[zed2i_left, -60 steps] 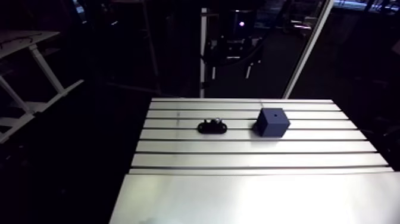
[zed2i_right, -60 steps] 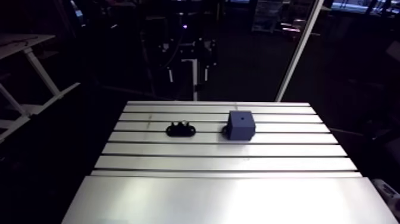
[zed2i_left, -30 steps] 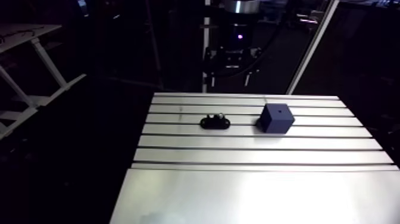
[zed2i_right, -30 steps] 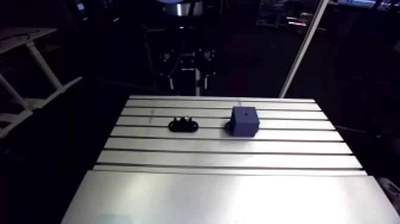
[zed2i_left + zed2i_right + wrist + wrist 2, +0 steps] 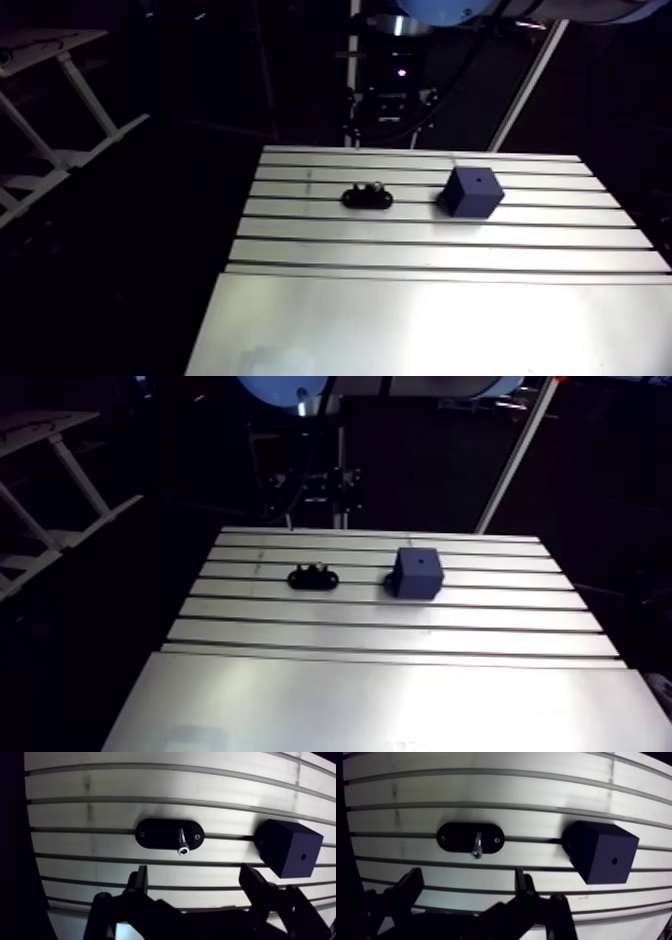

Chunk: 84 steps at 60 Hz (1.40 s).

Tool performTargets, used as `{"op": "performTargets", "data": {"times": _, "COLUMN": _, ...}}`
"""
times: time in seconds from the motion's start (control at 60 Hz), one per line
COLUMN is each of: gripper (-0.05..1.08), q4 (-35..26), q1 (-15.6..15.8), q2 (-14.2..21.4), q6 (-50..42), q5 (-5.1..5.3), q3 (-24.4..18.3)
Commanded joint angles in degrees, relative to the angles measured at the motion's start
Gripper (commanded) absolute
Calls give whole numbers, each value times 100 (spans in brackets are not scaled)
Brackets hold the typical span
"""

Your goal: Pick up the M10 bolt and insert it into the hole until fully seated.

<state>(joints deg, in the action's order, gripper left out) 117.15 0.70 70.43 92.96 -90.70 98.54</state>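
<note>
Gripper (image 5: 195,872) spread wide and empty over slotted table (image 5: 150,787), bolt (image 5: 183,843) standing in black holder (image 5: 155,834), blue block (image 5: 292,847) nearby.

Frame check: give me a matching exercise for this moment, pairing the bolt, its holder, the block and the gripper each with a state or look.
Things:
1. bolt
2. holder
3. block
4. gripper

States or looks:
A. open, holding nothing
B. dark blue, one small hole in a face
C. stands up from the holder's middle
D. black, oval

Pairs: 1-C, 2-D, 3-B, 4-A.
</note>
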Motion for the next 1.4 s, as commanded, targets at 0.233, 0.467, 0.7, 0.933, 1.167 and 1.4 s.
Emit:
{"op": "performTargets", "data": {"times": 0.233, "gripper": 1, "q4": 138, "q1": 9, "q2": -244, "q6": -2, "q5": -31, "q3": 65}}
{"op": "performTargets", "data": {"times": 0.467, "gripper": 1, "q4": 156, "q1": 9, "q2": -314, "q6": -2, "q5": -22, "q3": 135}}
{"op": "performTargets", "data": {"times": 0.7, "gripper": 1, "q4": 408, "q1": 9, "q2": -358, "q6": 16, "q5": -83, "q3": 231}}
{"op": "performTargets", "data": {"times": 0.933, "gripper": 1, "q4": 411, "q1": 9, "q2": -386, "q6": 16, "q5": -75, "q3": 258}}
{"op": "performTargets", "data": {"times": 1.167, "gripper": 2, "q4": 411, "q1": 9, "q2": -410, "q6": 25, "q5": -40, "q3": 258}}
{"op": "performTargets", "data": {"times": 1.4, "gripper": 21, "q4": 411, "q1": 9, "q2": -439, "q6": 25, "q5": -31, "q3": 241}}
